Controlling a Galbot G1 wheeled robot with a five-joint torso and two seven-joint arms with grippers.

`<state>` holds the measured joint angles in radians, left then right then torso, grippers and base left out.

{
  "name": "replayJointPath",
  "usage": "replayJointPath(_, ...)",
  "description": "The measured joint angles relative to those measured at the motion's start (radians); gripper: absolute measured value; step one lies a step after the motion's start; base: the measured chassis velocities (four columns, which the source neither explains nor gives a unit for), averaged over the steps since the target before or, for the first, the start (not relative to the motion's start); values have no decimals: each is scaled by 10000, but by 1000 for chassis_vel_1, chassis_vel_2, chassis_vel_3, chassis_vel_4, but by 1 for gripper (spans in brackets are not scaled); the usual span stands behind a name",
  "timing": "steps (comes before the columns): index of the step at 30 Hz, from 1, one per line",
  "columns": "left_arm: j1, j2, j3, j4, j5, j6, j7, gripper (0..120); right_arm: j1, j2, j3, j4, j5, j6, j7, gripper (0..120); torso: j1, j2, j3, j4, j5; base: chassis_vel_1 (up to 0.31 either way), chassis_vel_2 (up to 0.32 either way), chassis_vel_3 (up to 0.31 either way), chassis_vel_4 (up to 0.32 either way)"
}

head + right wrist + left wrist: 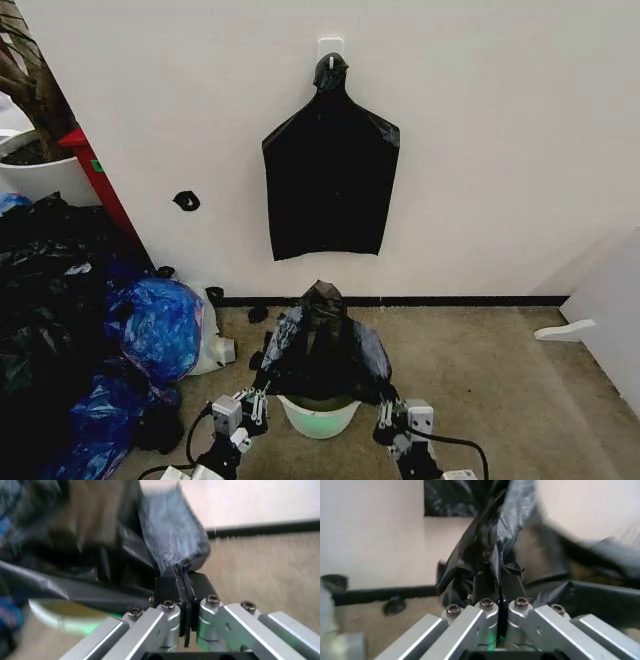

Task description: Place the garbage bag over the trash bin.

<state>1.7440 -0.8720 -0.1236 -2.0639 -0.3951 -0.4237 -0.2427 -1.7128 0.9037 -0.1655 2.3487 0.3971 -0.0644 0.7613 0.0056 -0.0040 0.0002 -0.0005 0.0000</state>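
Head view first: we see the garbage bag [322,345] held up in the air above the trash bin [319,415], which stands on the carpet just before the wall, under a flat black bag on a hook [329,170]. We hold it from both sides. Our left gripper [252,402] sits at the bag's lower left edge, our right gripper [388,410] at its lower right, both near the bin's rim.

From the left wrist camera, the left gripper [499,583] has its fingers pressed together with a fold of black plastic pinched between them. The right wrist camera shows the same for the right gripper [183,578]: pads closed on a bunched edge of the bag [170,536], with the bin's pale rim [60,615] just beside.

We judge the step in hand to be shaking the bag open in the air above the bin. The bag stands tall, long axis roughly upright, its closed end peaked toward the wall and its open end toward the bin. Whether the mouth already encircles the rim on the far side, we cannot tell; it may only lie across the top. The next move calls for spreading the two held edges apart and drawing them evenly downward outside the rim, without tipping the light bin.
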Motion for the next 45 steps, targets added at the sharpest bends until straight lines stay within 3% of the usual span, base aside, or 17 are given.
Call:
replayJointPath(6, 330, 118, 2, -283, 363, 878, -935, 0, -36, -253, -235, 91, 285, -876, 325, 0, 0, 0, 0, 1, 1, 0, 0, 0, 0)
replayJointPath(10, 318, 501, -34, -1085, -520, 2332, -1513, 0, 393, -424, -472, 91, 621, -1328, 453, 0, 0, 0, 0, 1, 2, 0, 0, 0, 0)
replayJointPath(16, 181, 802, -50, -1808, -1759, 3688, -2058, 0, 847, -427, -704, 10, 848, -1862, 590, 0, 2, 0, 0, 0, 1, 0, 0, 0, 0)
replayJointPath(24, -26, 891, 366, -2006, -2424, 5198, -3156, 0, 1114, -398, -988, -419, 977, -3102, 857, 0, 1, -1, 0, 1, 1, 0, 0, 0, 0)
replayJointPath(33, -809, 428, 684, -1247, -2575, 5050, -3214, 0, 1613, -40, -799, -1560, 82, -2768, 451, 0, 1, -1, 0, 5, -3, 0, 0, 0, 0)
replayJointPath(42, -1021, 158, 649, -1163, -2742, 5078, -3242, 0, 1605, 209, -339, -2419, -928, -2166, -158, 0, 1, -1, 1, 1, -2, 0, 0, 0, 0)
replayJointPath(45, -994, 145, 571, -1230, -2982, 5269, -3521, 0, 1522, 242, -226, -2630, -818, -2177, -230, 8, 2, -2, 3, 1, -1, 0, 0, 0, 0)
